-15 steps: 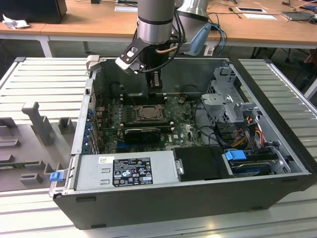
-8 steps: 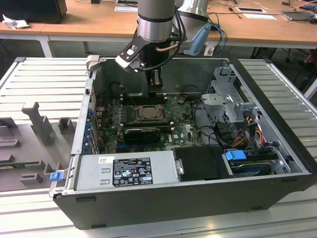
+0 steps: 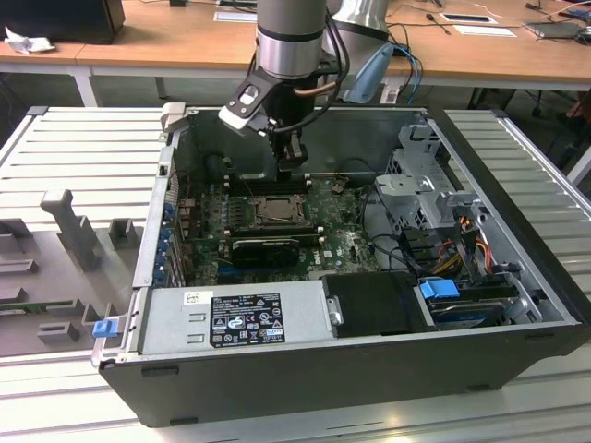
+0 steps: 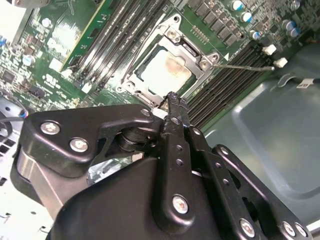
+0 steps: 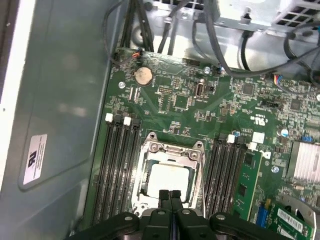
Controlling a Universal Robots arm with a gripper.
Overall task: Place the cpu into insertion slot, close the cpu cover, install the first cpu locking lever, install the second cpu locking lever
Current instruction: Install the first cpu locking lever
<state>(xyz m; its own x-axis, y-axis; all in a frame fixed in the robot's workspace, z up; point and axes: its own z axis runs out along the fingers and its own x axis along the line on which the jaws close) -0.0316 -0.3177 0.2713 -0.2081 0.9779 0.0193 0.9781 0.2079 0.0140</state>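
The computer case (image 3: 323, 392) lies open on its side, the power supply (image 3: 235, 318) along its near edge and a drive cage (image 3: 429, 185) toward the exterior view's right. The arm reaches down into the far middle of the case, and the gripper (image 3: 295, 173) hangs just above the motherboard (image 5: 180, 100), at the far side of the processor socket. In both wrist views its two black fingers (image 5: 164, 196) are pressed flat together at the tips with nothing between them; in the second wrist view the gripper (image 4: 172, 97) tapers to a single point just beside the socket's edge, though whether it touches there cannot be told. The cpu (image 5: 170, 177) sits flat in the socket, its pale metal top showing through the square window of the cpu cover (image 5: 172, 149), which lies down around it. Memory slots (image 5: 120, 170) flank the socket on both sides. A thin metal lever (image 4: 245, 66) juts from one socket corner out across the slots. A coin battery (image 5: 143, 75) sits on the board, well apart from the socket.
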